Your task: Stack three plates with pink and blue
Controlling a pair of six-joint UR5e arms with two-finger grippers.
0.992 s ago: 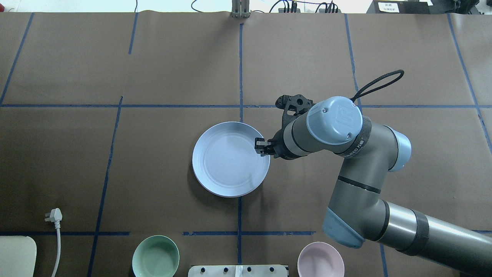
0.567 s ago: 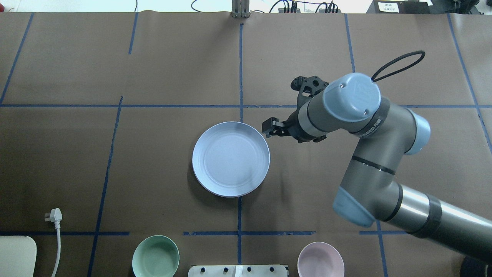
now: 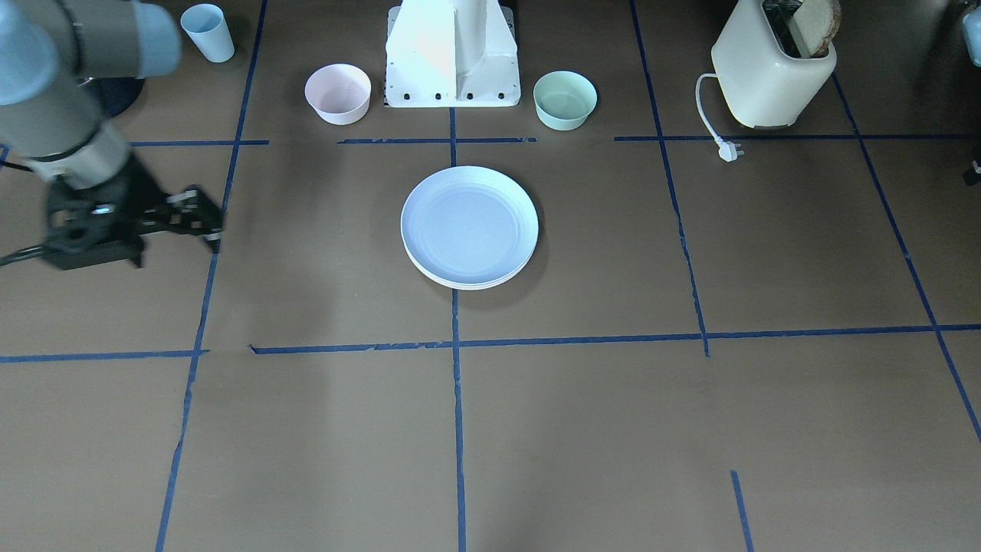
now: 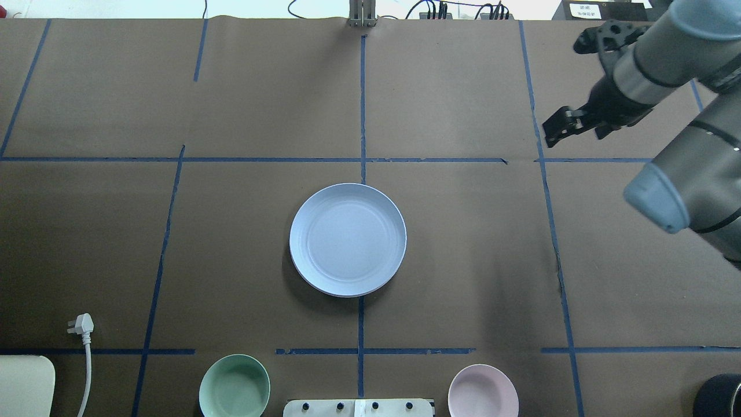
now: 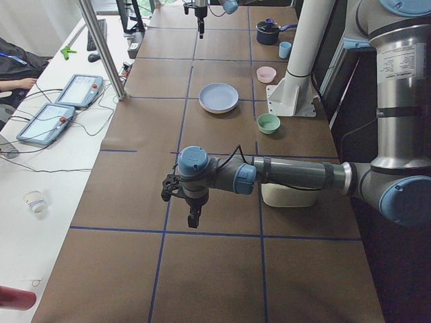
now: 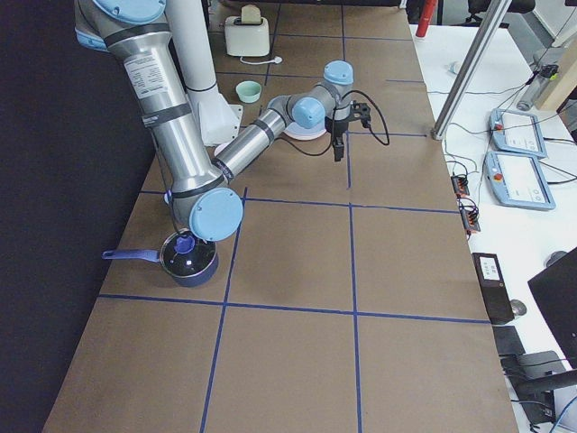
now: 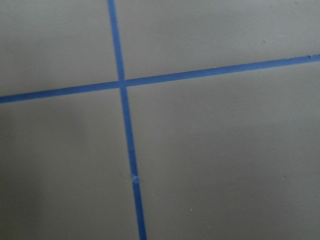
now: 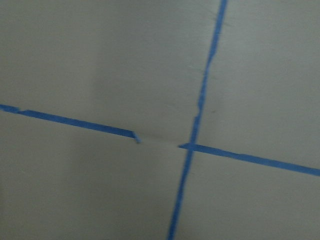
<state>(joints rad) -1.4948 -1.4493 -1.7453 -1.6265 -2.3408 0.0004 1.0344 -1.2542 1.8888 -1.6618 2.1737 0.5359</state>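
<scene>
The pale blue plate (image 4: 347, 239) lies at the table's middle, on top of a stack; it also shows in the front view (image 3: 469, 225). A cream-white rim (image 3: 466, 286) shows under it. The pink plate cannot be made out. My right gripper (image 4: 554, 132) hangs open and empty over bare table, far to the right of the stack and beyond it; in the front view (image 3: 208, 222) it is at the left. My left gripper (image 5: 193, 219) shows only in the exterior left view, far from the plates; it is open.
A mint-green bowl (image 4: 234, 386) and a small pink bowl (image 4: 483, 391) stand by the robot's base (image 3: 452, 54). A toaster (image 3: 770, 65) with its plug (image 4: 81, 325), a blue cup (image 3: 208, 32) and a dark pot (image 6: 187, 257) stand at the table's edges.
My right gripper has left the blue plate's right rim and swung away to the far right. The plate stack has not moved.
</scene>
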